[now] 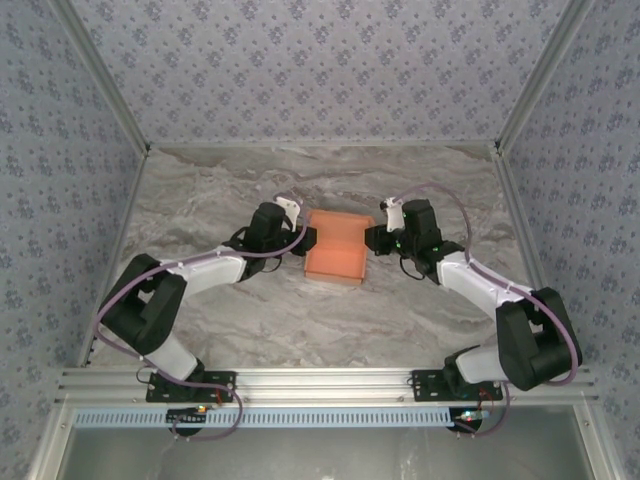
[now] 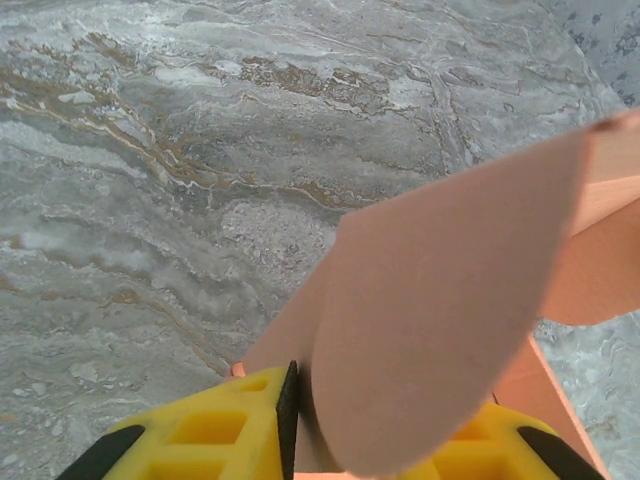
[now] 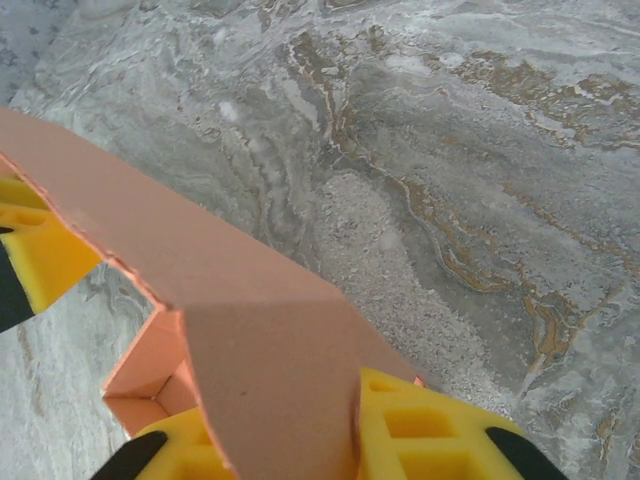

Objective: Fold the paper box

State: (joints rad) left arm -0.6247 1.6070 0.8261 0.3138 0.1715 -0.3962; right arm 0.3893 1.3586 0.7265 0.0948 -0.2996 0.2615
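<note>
Your left claw (image 1: 306,240) and right claw (image 1: 371,238) are each narrowed onto a side flap of the salmon-orange thin cardboard paper box (image 1: 335,250), one claw at either side. The paper box sits mid-counter, on the grey marbled counter (image 1: 300,320) between them.

Watch the left flap (image 2: 440,300): it bows between the yellow pads, so a harder squeeze or a pull outward would likely crease it off its score line or tear it. The right flap (image 3: 260,350) is bent over at a fold; if you drive one claw faster than the other, the box will probably skew or slip free.

From above, the box looks open upward and nearly square. Its slightly longer side seems to run from the arms' side toward the back wall, though I can't be sure.
</note>
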